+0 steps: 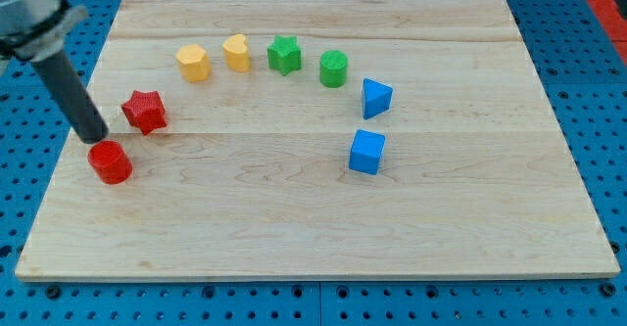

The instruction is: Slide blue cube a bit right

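Eight blocks are sitting on the wooden table [294, 238]. The blue cube [367, 152] is lying right of centre, just below the blue wedge [375, 98]. The rod has no fingers to open or close; its tip [95, 136] is moving near the left edge, just above the red cylinder [110, 162] and beside the red star [144, 111]. Step in hand, seemingly: approach under way. Next move is calling for crossing to the cube's left face. Open room is lying rightward toward the right edge.

This looks like a robotics lab — a pale wooden counter [313, 228] lies on a blue perforated base plate [598, 62] with regular holes, and small coloured plastic blocks [284, 54] stand on it — a test setup.
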Controlling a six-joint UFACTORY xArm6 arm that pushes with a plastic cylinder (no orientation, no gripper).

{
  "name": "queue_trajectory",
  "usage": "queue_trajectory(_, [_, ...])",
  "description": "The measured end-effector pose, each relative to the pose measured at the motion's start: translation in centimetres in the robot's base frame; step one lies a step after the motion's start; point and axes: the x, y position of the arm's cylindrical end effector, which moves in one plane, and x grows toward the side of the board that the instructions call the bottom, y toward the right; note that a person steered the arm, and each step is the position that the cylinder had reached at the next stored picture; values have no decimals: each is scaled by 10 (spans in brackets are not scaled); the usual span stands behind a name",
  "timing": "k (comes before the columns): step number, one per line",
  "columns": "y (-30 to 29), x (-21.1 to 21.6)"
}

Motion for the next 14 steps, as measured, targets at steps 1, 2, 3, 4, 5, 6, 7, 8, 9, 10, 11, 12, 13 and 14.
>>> queue_trajectory(1, [9, 15])
queue_trajectory(2, [-28, -2])
queue_trajectory(3, [-64, -4])
queue_trajectory(4, [-64, -4])
queue_trajectory(5, [-64, -4])
queue_trajectory(6, [-64, -4])
queue_trajectory(7, [-29, -3])
queue_trajectory(8, [7, 10])
queue_trajectory(9, [9, 11])
queue_trajectory(10, [10, 11])
queue_trajectory(11, [10, 11])
queue_trajectory(12, [10, 11])
queue_trajectory(13, [26, 11])
queue_trajectory(14, [79, 1])
